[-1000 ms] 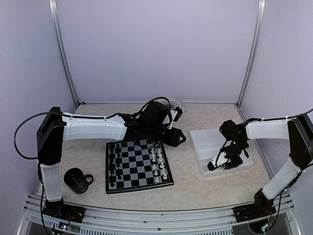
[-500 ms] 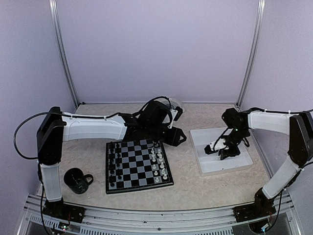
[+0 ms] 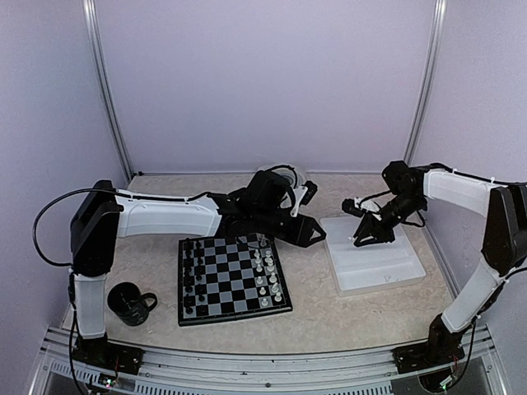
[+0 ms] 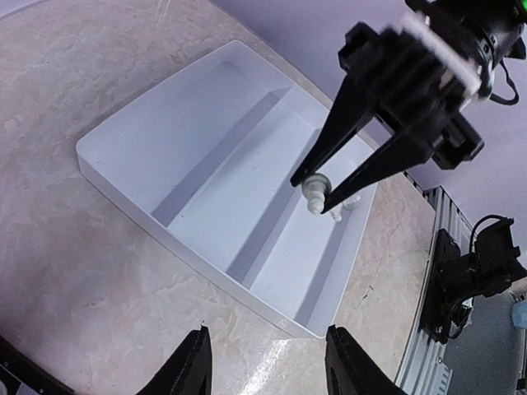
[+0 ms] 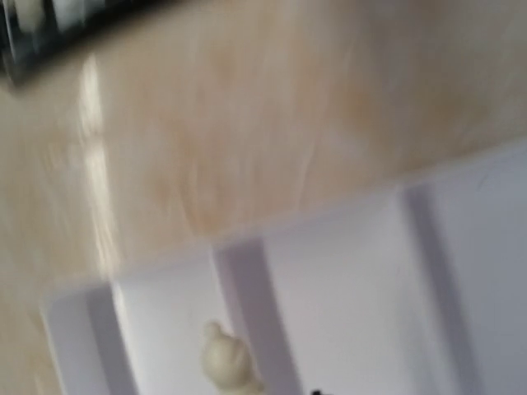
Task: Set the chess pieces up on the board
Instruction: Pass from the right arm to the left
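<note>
The board point(image 3: 235, 280) lies left of centre, with black chess pieces point(image 3: 194, 276) along its left columns and white ones point(image 3: 265, 271) along its right. My right gripper point(image 4: 317, 188) hangs above the white tray point(image 4: 123, 156), shut on a small white chess piece point(image 4: 314, 194). In the blurred right wrist view that piece point(image 5: 226, 358) shows at the bottom edge over the tray's dividers. In the top view the right gripper point(image 3: 359, 237) hovers over the tray's back left part. My left gripper point(image 4: 268, 370) stands open and empty beyond the board's far right corner point(image 3: 305, 230).
The tray point(image 3: 375, 267) sits right of the board, with two more small white pieces point(image 4: 344, 209) in it in front of the held one. A black mug point(image 3: 130, 302) stands at the near left. Cables loop at the back point(image 3: 288, 173).
My right gripper closed on the white piece in the tray, then rose and swung back and left with it. The left arm shifted slightly right.
</note>
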